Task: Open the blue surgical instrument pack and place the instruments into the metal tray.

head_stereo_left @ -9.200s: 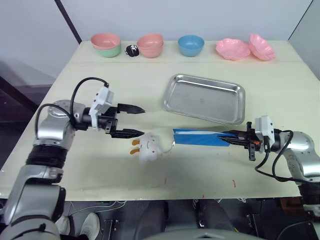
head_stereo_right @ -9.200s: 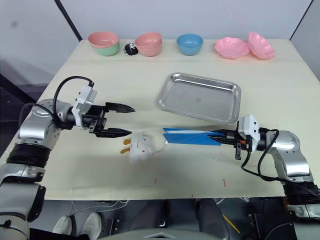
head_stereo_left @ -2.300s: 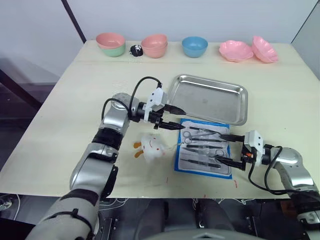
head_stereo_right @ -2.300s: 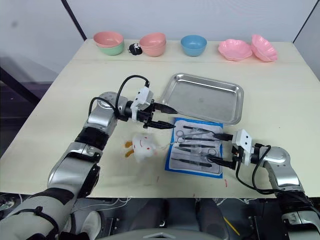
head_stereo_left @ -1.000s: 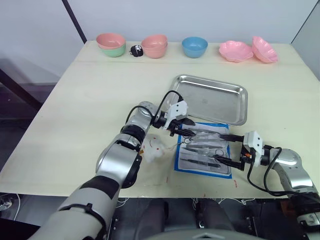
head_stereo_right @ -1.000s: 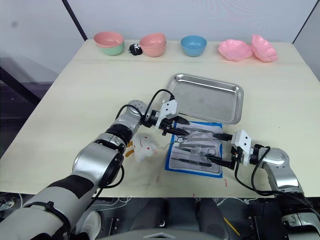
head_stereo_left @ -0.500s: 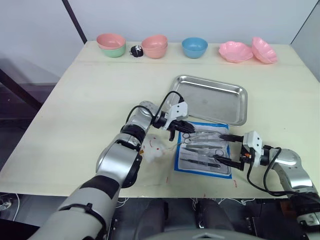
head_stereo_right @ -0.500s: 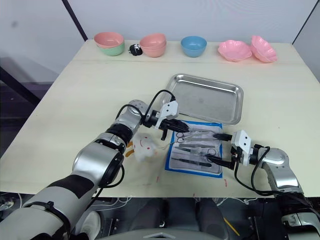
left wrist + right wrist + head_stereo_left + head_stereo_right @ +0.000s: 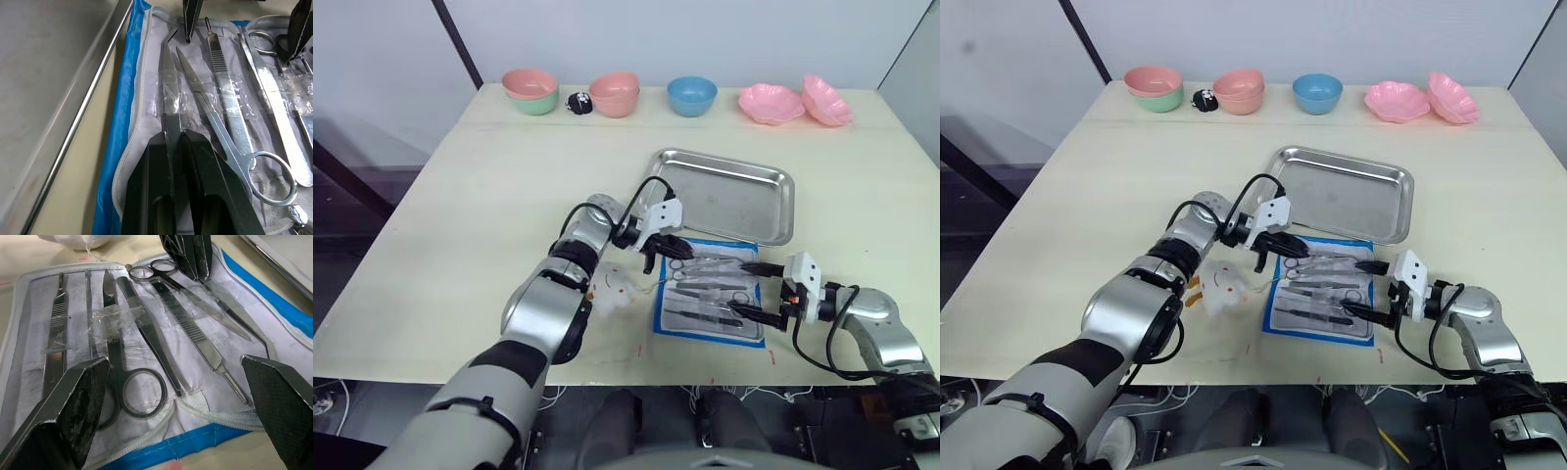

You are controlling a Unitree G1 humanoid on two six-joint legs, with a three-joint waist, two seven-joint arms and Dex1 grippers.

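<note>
L gripper (image 9: 177, 142) pinches 1 of ~6 instruments (image 9: 146, 333); R gripper (image 9: 181, 382) spread wide.

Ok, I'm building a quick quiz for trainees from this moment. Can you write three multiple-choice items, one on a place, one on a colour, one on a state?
1. Where does the blue surgical instrument pack lie?
A. inside the tray
B. on the table, on the near side of the metal tray
C. among the bowls

2. What colour is the lone bowl in the middle of the far row?
A. blue
B. yellow
C. black

3. How is the right gripper?
A. shut on scissors
B. shut on nothing
C. open

Answers: 1 B, the pack lies open beside the tray's near rim. 2 A, it is blue among pink ones. 3 C, its fingers stand wide apart over the instruments.
</note>
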